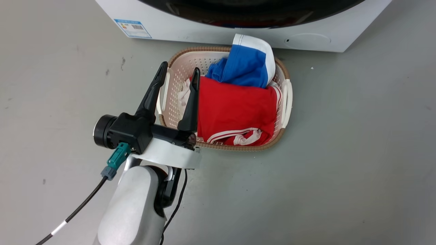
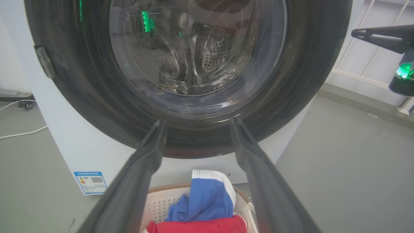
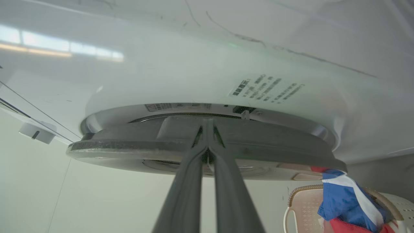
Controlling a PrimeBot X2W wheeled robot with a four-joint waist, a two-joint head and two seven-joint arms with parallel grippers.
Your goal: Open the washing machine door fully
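A: Where is the round glossy black washing machine door [image 2: 300, 81] with the clear glass window?
B: On the front of the big white washing machine [image 2: 81, 142], lying close against it. The perforated steel drum [image 2: 216, 55] shows through the glass.
A: And the right gripper [image 3: 207, 129]?
B: Its two dark fingers are pressed together, tips at the door's grey rim. Whether they touch it, I cannot tell.
A: The left gripper [image 1: 181, 67]?
B: Spread wide, holding nothing, above the left end of the cream perforated plastic laundry basket [image 1: 284, 98] and pointing toward the door.
A: What lies in the basket?
B: A red garment with white stripes [image 1: 235, 109], and a blue-and-white garment [image 1: 243, 66] heaped at the end nearest the machine. The basket stands on the grey floor [image 1: 340, 170], just in front of the machine, between its blue label sticker [image 1: 133, 28] and its round filter cap [image 1: 308, 40].
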